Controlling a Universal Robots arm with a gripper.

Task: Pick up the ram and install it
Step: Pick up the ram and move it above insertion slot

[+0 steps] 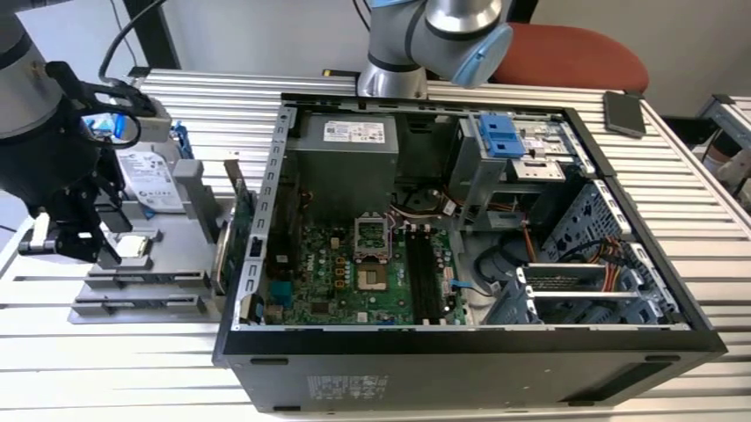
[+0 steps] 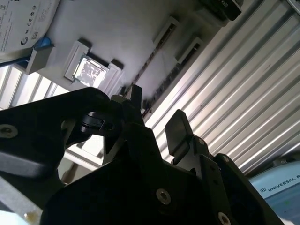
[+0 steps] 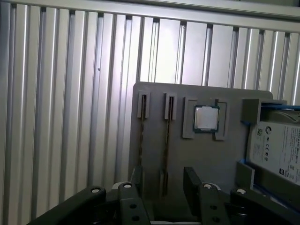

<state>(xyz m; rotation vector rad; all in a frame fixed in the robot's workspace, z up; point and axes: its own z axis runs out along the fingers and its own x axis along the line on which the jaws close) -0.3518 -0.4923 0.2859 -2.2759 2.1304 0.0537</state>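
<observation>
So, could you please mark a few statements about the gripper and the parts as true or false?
1. The gripper is open and holds nothing. True.
2. Two ram sticks stand on edge in slots of the gray fixture. True.
3. The processor lies inside the computer case. False: it sits in a recess of the fixture, beside the ram sticks.
4. The computer case is shut. False: its side is open and the motherboard shows.
5. The gripper hangs over the case. False: it is over the fixture, on the exterior view's left of the case.
</observation>
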